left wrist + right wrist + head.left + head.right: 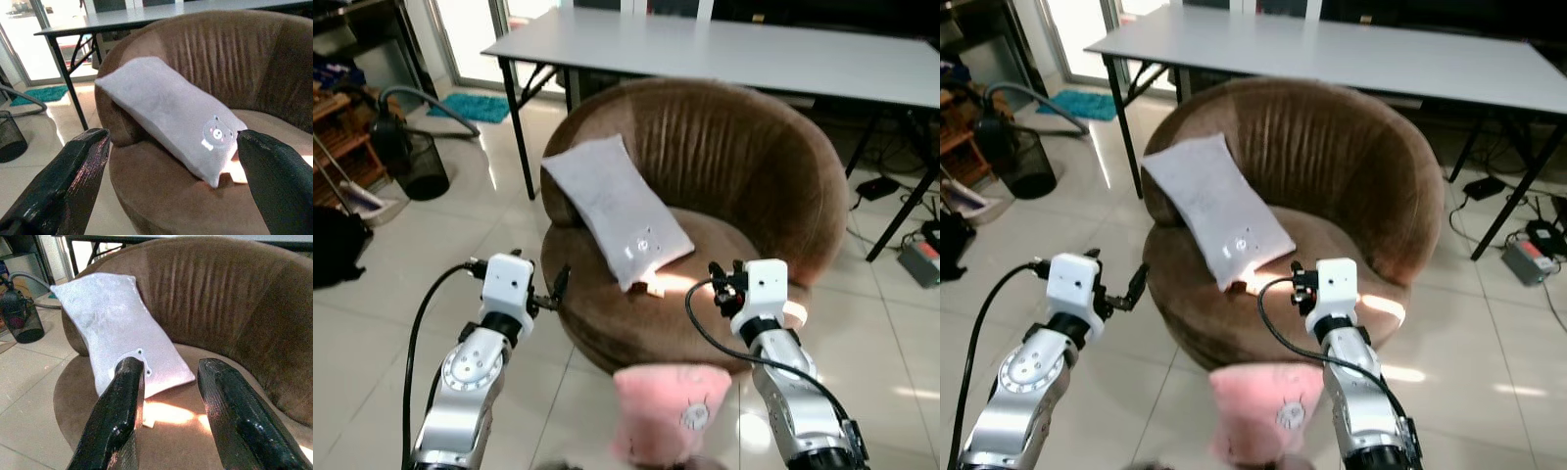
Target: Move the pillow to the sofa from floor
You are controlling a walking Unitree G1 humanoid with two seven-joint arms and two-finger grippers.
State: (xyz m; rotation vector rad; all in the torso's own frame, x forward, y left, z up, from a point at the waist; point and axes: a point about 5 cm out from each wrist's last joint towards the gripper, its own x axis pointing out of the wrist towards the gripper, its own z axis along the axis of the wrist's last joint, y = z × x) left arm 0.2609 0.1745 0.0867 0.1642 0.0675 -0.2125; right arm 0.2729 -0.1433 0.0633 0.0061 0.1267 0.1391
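Both my arms reach toward the round brown sofa (724, 186), where a grey pillow (617, 211) already lies.

I hold both silver forearms raised and bent at the elbow, wrists aimed at the sofa's front edge. The left gripper (558, 289) sits just off the sofa's front-left rim, fingers (63, 186) spread wide and holding nothing. The right gripper (717, 279) hovers over the sofa's front seat edge, fingers (117, 416) partly open, also empty, touching nothing. The grey pillow leans on the sofa's left arm, its long axis running diagonally down onto the seat cushion. A pink pillow (668, 411) lies on the floor just in front of the sofa, between my forearms.
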